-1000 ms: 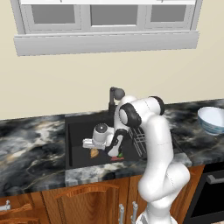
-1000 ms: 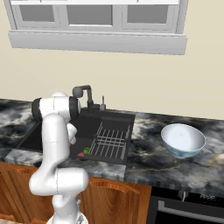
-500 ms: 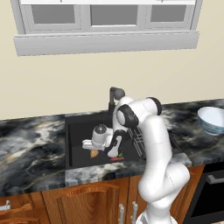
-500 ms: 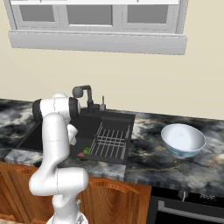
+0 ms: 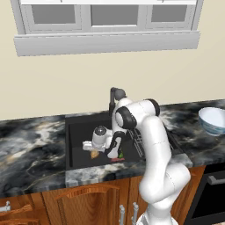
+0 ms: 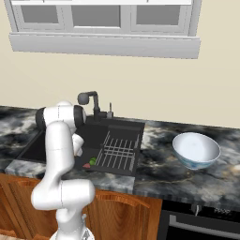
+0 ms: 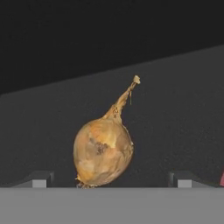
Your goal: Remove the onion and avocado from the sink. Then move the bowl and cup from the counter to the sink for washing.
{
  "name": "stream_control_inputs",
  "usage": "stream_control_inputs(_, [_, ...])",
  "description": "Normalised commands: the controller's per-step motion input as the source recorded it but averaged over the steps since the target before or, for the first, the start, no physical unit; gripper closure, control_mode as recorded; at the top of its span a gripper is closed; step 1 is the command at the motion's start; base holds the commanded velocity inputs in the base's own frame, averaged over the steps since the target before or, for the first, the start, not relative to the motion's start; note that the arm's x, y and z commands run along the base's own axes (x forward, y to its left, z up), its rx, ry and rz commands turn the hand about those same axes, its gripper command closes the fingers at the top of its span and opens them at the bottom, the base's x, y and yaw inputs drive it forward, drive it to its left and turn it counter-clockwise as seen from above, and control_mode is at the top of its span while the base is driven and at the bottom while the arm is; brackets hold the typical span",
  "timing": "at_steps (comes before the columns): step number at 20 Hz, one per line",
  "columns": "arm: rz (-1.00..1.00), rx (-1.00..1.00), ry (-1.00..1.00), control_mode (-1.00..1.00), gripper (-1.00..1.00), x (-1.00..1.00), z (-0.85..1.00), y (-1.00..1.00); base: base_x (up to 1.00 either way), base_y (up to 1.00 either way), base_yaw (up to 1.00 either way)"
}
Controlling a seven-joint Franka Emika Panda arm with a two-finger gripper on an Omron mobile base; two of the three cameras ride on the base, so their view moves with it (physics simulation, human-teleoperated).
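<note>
The tan-orange onion (image 7: 103, 151) lies on the black sink (image 5: 79, 132) floor, its stem tail pointing up and right in the hand view. My gripper (image 7: 110, 179) is open, and the bulb sits between its two fingertips (image 7: 37, 178) without either one touching it. From the left base view, the gripper (image 5: 92, 148) hangs low in the basin just over the onion (image 5: 94, 154). The dark green avocado (image 5: 121, 154) rests to the right of it, near the front wall, also seen as the avocado (image 6: 93, 161). The white-blue bowl (image 6: 196, 150) stands on the marbled counter (image 6: 159, 168), right of the sink. The cup is out of view.
A dark faucet (image 5: 115, 94) rises behind the basin. A wire rack (image 6: 117, 150) fills the sink's right part. A small red thing (image 5: 115, 159) lies by the avocado. Brown cabinets (image 5: 88, 202) run below the counter, and an oven front (image 6: 201, 225) is at the right.
The arm has leaned a little further left and lower into the sink. The jaws stay wide and the onion has not moved.
</note>
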Motion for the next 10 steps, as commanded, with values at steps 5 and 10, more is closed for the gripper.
stream_control_inputs(5, [0.0, 0.0, 0.0, -1.0, -1.0, 0.08, -0.11, 0.0, 0.0, 0.0, 0.0])
stream_control_inputs(10, [0.0, 0.0, 0.0, -1.0, -1.0, 0.09, -0.11, 0.0, 0.0, 0.0, 0.0])
